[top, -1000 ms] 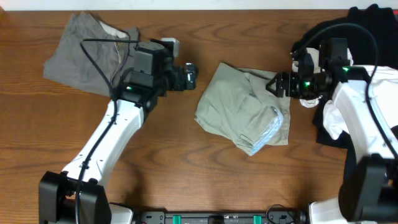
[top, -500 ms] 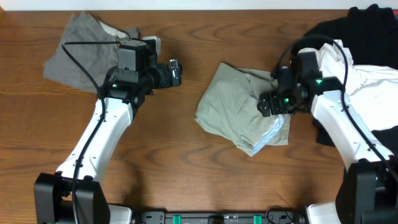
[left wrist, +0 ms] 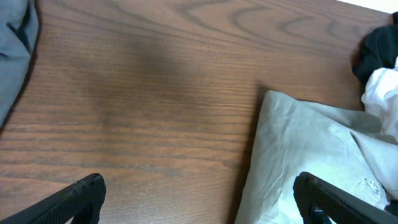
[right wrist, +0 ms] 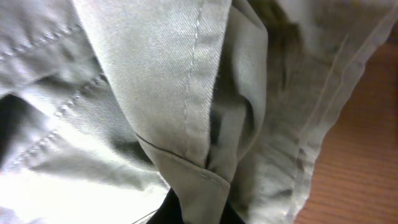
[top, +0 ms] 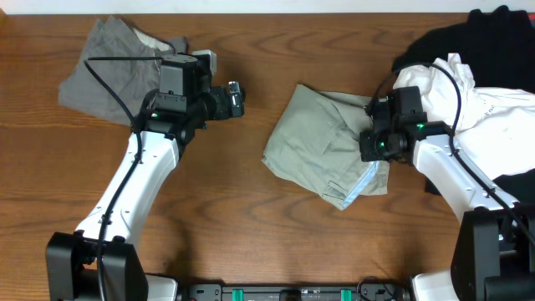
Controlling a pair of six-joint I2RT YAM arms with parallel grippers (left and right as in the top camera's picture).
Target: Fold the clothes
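- Half done at best, I judge from overhead: the khaki shorts [top: 322,142] lie mid-table, roughly doubled and bunched, with uneven edges to square up. The right gripper [top: 370,150] sits on their right edge, and the left gripper [top: 237,98] hovers apart over the table [top: 251,217].
- Left wrist: its jaws stand wide and hold nothing, with the shorts ahead.
- Right wrist: jaws pinched together on a ridge of khaki cloth.
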